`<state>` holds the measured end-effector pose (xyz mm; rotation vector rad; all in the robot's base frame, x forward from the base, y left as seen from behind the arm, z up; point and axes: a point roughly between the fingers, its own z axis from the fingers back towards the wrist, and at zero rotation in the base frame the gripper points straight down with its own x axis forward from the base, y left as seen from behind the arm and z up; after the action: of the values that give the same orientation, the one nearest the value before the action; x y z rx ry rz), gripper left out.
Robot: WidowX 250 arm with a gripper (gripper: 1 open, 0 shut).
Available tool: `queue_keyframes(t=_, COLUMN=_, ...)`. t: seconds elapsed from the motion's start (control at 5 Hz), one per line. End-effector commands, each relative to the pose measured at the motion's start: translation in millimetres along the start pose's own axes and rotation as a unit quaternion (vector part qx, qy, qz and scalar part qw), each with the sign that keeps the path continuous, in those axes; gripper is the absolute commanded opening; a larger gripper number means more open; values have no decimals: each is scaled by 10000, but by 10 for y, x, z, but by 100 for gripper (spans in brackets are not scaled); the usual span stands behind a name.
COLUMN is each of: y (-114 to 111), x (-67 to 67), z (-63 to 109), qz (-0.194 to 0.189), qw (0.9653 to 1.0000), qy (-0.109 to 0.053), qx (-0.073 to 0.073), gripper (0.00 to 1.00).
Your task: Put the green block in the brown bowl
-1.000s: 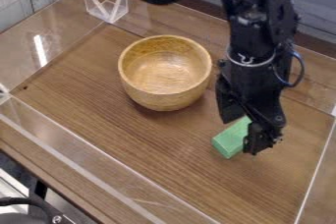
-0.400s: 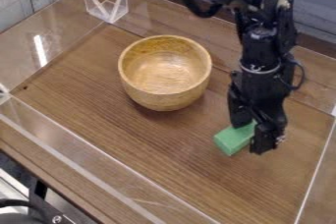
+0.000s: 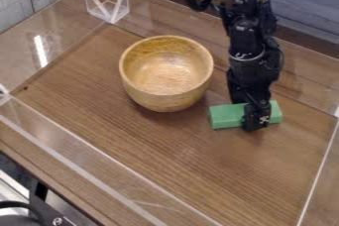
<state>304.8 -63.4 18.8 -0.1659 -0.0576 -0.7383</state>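
Note:
The green block (image 3: pixel 225 117) lies flat on the wooden table, just right of the brown bowl (image 3: pixel 166 71), a round tan wooden bowl that holds nothing. My gripper (image 3: pixel 256 118) points straight down over the block's middle, low at the table. Its black fingers (image 3: pixel 260 114) stand open, one on either side of the block's middle, and they hide part of it. I cannot tell whether the fingers touch the block.
A clear acrylic wall (image 3: pixel 79 156) runs around the wooden table (image 3: pixel 146 161). A small clear stand (image 3: pixel 106 5) sits at the back left corner. The black arm (image 3: pixel 236 2) reaches in from the top.
The gripper has sunk and shifted up-frame over the block's middle. The block now lies more level across the frame and a little further back.

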Motion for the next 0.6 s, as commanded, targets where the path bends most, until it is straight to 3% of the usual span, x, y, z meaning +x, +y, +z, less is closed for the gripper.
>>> queue_keyframes(t=0.0, y=-4, x=69, z=118, qz=130, qw=9999, qy=-8, qx=1, gripper=0)
queue_keyframes(t=0.4, y=-217, x=295, z=219, qz=729, qw=9971, qy=187, qx=-98, gripper=0)
